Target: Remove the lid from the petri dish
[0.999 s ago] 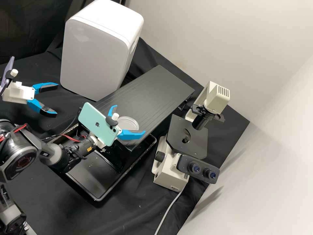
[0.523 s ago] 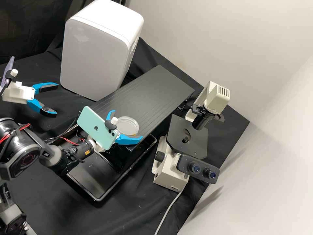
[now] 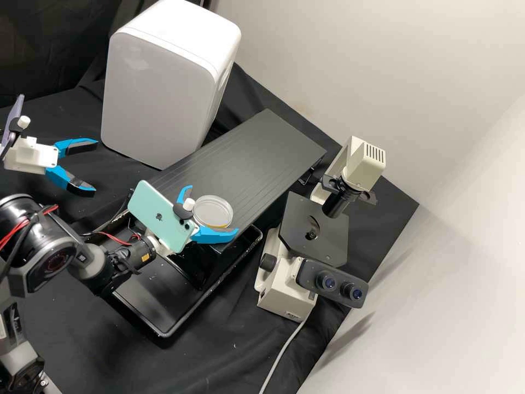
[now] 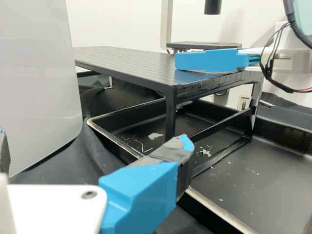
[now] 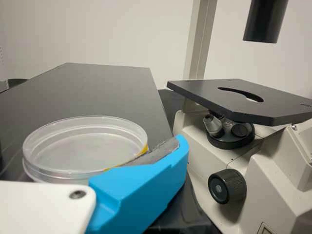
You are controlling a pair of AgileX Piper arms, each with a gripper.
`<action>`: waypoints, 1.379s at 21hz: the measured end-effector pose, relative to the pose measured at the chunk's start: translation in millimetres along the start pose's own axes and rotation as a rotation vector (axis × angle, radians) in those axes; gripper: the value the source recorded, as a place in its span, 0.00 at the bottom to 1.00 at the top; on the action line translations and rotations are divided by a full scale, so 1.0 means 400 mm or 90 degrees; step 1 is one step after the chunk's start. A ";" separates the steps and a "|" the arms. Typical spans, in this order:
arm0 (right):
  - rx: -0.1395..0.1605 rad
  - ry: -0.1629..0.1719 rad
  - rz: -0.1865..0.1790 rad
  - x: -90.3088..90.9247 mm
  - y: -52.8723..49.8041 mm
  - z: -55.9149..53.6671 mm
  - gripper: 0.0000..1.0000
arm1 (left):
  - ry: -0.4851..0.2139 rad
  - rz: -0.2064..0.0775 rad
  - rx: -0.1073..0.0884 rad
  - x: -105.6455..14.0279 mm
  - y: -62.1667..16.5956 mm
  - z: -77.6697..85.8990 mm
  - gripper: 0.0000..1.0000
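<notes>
Microscope, black tray, white appliance perhaps

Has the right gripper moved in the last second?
Yes. The right gripper has shifted slightly away from the white box, toward the bench's near edge.

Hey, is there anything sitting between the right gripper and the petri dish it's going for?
Nothing visible does. The right gripper has its jaws open on either side of the petri dish, which sits lidded on the black shelf; whether they touch it I cannot tell.
</notes>
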 end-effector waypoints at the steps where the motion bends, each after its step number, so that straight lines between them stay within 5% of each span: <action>1: 0.000 0.000 0.000 0.003 -0.001 0.001 1.00 | 0.000 0.000 0.000 0.000 0.000 0.000 1.00; 29: -0.009 -0.012 0.033 0.015 0.029 0.005 1.00 | 0.000 0.000 0.000 0.000 0.000 0.000 1.00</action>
